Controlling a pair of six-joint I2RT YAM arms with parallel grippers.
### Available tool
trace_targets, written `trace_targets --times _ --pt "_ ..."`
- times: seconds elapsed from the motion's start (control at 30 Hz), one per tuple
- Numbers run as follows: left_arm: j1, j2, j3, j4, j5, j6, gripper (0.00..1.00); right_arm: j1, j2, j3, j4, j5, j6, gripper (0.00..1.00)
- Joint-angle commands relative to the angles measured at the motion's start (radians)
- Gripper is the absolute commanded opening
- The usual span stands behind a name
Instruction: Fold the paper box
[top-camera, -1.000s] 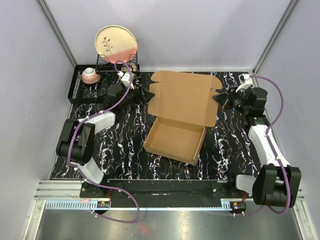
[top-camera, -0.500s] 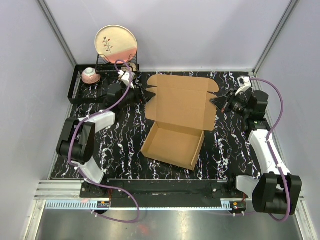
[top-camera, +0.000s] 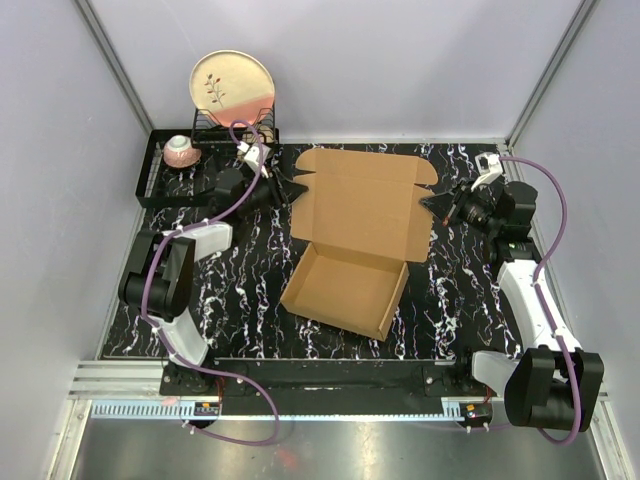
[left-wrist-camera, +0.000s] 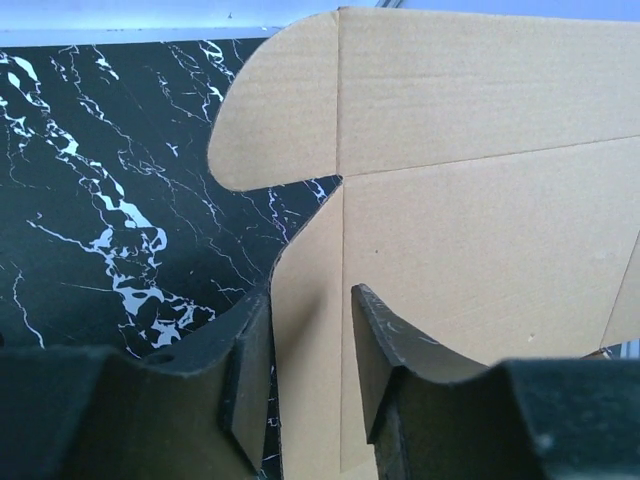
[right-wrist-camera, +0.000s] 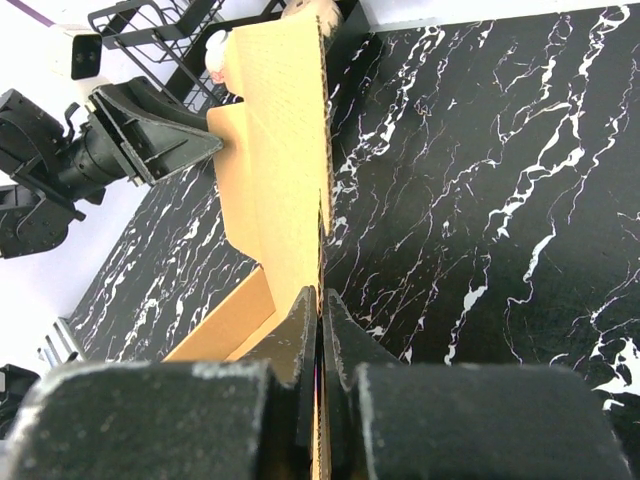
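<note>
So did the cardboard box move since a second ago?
Yes. The paper box slid a little to the left and toward the front edge of the table.

Box: plain brown cardboard. Table: black, white marble veining. Plate: cream, pink lower band, dark twig motif. Rack: black wire. Cup: pink and white. Cables: purple. Walls: pale grey-lilac.
</note>
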Motion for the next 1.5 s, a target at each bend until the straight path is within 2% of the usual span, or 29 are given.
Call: trace_targets --times 0.0,0.27,0.4,0.47,0.53,0.77,0.9,1.1,1.27,1.37,1.47 --pt "0.006 -0.042 -0.006 0.109 0.015 0.004 0.35 0.008 -0.014 -0.009 0.009 0.012 0.003 0.00" --pt "-0.003 -0.136 -0.047 0.103 -0.046 0.022 0.16 0.027 -0.050 -0.012 -0.041 0.136 -0.043 0.00" --pt "-0.020 -0.196 -0.078 0.086 -0.109 0.039 0.06 0.074 -0.081 -0.014 -0.094 0.318 -0.086 0.00" --pt "-0.032 -0.235 -0.105 0.079 -0.134 0.056 0.03 0.150 -0.084 -0.014 -0.108 0.383 -0.109 0.00" --pt "-0.060 -0.281 -0.142 0.077 -0.195 0.080 0.00 0.200 -0.087 -0.029 -0.108 0.512 -0.118 0.00" --pt "-0.157 -0.397 -0.216 0.024 -0.385 0.211 0.00 0.320 -0.083 -0.112 -0.010 0.761 -0.095 0.00" --pt "-0.216 -0.456 -0.292 0.053 -0.575 0.246 0.00 0.378 -0.069 -0.137 0.041 0.932 -0.106 0.00" --pt "-0.309 -0.529 -0.427 0.195 -0.801 0.263 0.00 0.485 -0.020 -0.149 0.143 1.135 -0.146 0.00" --pt "-0.400 -0.534 -0.490 0.303 -0.900 0.327 0.00 0.589 -0.017 -0.190 0.246 1.270 -0.213 0.00" --pt "-0.459 -0.510 -0.568 0.454 -0.973 0.358 0.00 0.625 -0.030 -0.242 0.292 1.302 -0.201 0.00" --pt "-0.499 -0.503 -0.596 0.468 -1.000 0.344 0.00 0.657 -0.047 -0.282 0.286 1.346 -0.178 0.00"
